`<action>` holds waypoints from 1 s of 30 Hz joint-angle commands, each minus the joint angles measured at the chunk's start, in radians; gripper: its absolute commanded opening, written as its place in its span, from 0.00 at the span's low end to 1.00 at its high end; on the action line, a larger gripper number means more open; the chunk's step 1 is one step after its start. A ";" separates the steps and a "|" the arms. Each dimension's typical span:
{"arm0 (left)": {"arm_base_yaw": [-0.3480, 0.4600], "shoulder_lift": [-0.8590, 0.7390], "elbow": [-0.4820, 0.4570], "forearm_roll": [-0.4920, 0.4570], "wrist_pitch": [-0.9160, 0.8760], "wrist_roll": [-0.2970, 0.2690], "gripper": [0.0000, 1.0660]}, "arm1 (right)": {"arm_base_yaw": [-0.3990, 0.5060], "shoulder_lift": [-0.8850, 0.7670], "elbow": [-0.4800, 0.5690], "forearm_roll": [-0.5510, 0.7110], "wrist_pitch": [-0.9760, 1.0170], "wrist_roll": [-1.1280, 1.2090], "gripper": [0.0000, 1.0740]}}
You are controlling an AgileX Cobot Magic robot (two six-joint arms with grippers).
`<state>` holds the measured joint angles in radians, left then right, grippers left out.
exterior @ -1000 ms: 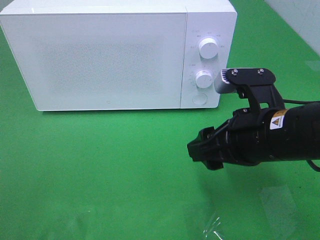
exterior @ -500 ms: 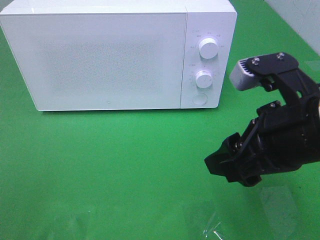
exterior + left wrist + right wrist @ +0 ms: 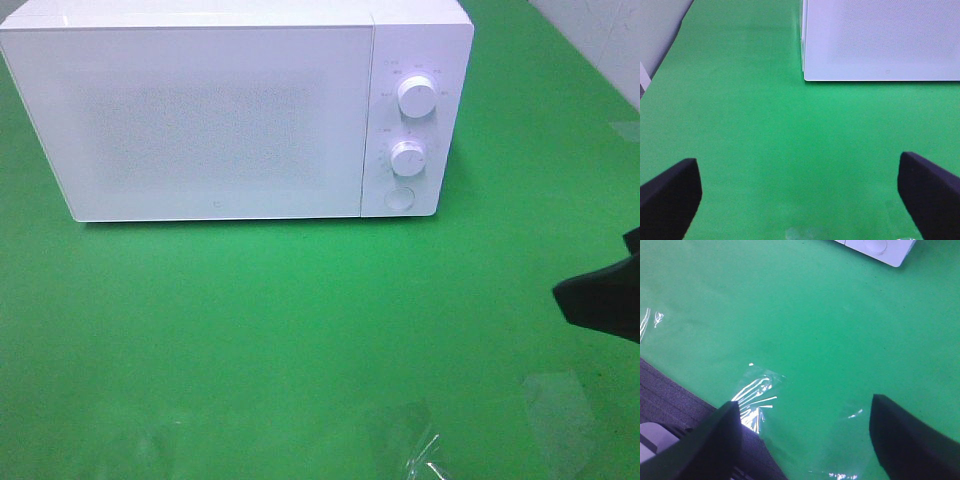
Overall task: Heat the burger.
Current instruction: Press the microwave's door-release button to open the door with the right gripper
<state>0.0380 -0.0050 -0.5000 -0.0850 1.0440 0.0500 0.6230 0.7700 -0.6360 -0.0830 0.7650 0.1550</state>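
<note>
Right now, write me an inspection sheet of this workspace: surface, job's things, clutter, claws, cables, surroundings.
Surface: green mat, flat, with shiny clear tape patches near its front edge.
Job's things: burger not in view; white microwave at the back, door shut, two knobs and a round button on its right panel.
Clutter: nothing seen.
Claws: left claw open, empty, above bare mat; right claw open, empty, above the mat near the tape patches.
Cables: nothing seen.
Surroundings: pale wall past the mat's far right corner.
</note>
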 commanded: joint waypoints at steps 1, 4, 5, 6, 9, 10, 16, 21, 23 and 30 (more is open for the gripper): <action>0.001 -0.022 0.003 -0.004 -0.003 -0.002 0.95 | -0.036 -0.049 -0.005 -0.016 0.051 0.026 0.64; 0.001 -0.022 0.003 -0.004 -0.003 -0.002 0.95 | -0.124 -0.114 -0.005 -0.011 0.089 0.026 0.64; 0.001 -0.022 0.003 -0.004 -0.003 -0.002 0.95 | -0.192 -0.168 -0.005 -0.013 0.106 0.023 0.64; 0.001 -0.022 0.003 -0.004 -0.003 -0.002 0.95 | -0.192 -0.168 -0.005 -0.013 0.106 0.023 0.64; 0.001 -0.022 0.003 -0.004 -0.003 -0.002 0.95 | -0.269 -0.252 -0.005 -0.015 0.131 0.001 0.64; 0.001 -0.022 0.003 -0.004 -0.003 -0.002 0.95 | -0.269 -0.252 -0.005 -0.015 0.131 0.001 0.64; 0.001 -0.022 0.003 -0.004 -0.003 -0.002 0.95 | -0.357 -0.462 0.065 -0.015 0.176 -0.001 0.64; 0.001 -0.022 0.003 -0.004 -0.003 -0.002 0.95 | -0.426 -0.628 0.102 -0.015 0.190 -0.001 0.65; 0.001 -0.022 0.003 -0.004 -0.003 -0.002 0.95 | -0.438 -0.655 0.102 -0.015 0.190 -0.001 0.65; 0.001 -0.022 0.003 -0.004 -0.003 -0.002 0.95 | -0.482 -0.803 0.127 -0.016 0.240 0.000 0.65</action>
<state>0.0380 -0.0050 -0.5000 -0.0850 1.0440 0.0500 0.1480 0.0100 -0.5170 -0.0940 0.9910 0.1660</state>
